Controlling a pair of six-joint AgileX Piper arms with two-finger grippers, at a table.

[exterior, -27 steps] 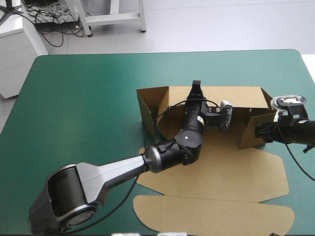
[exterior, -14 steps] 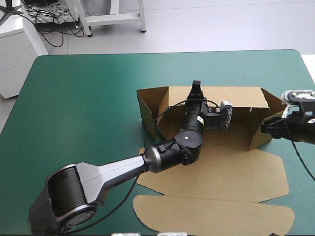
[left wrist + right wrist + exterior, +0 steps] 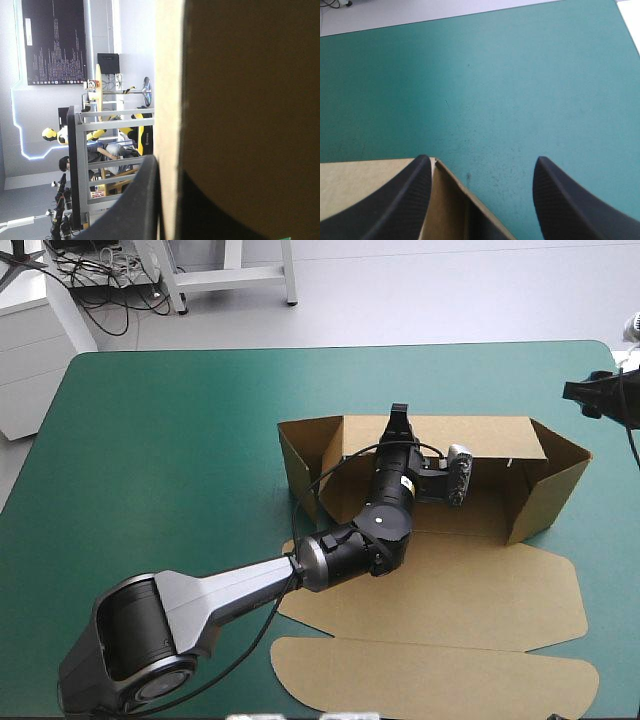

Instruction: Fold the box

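The desk [image 3: 180, 440], under its teal-green cover, carried the box [image 3: 480, 590] right of the middle, reaching from about mid-depth almost to the near edge. The box was a cut sheet of brown board, half raised. Its far wall stood upright. The left end wall stood up too, leaning slightly outward. The right end wall splayed outward at an angle. The lid panel and its rounded flap lay flat toward the near edge.

The left arm [image 3: 250, 585] reached across the flat board to the far wall. A small pale sticker [image 3: 408, 480] on the arm was too small to read.

The left gripper [image 3: 399, 415] pinched the top of the far wall, the board's edge running between its black fingers. The right gripper [image 3: 482, 159] hung with its fingers spread wide, above the box's far right corner and near the desk's right edge.

Just before, the right gripper had been at the right end wall, which was then turned inward. By this moment that gripper had drawn back, and the wall had swung out.
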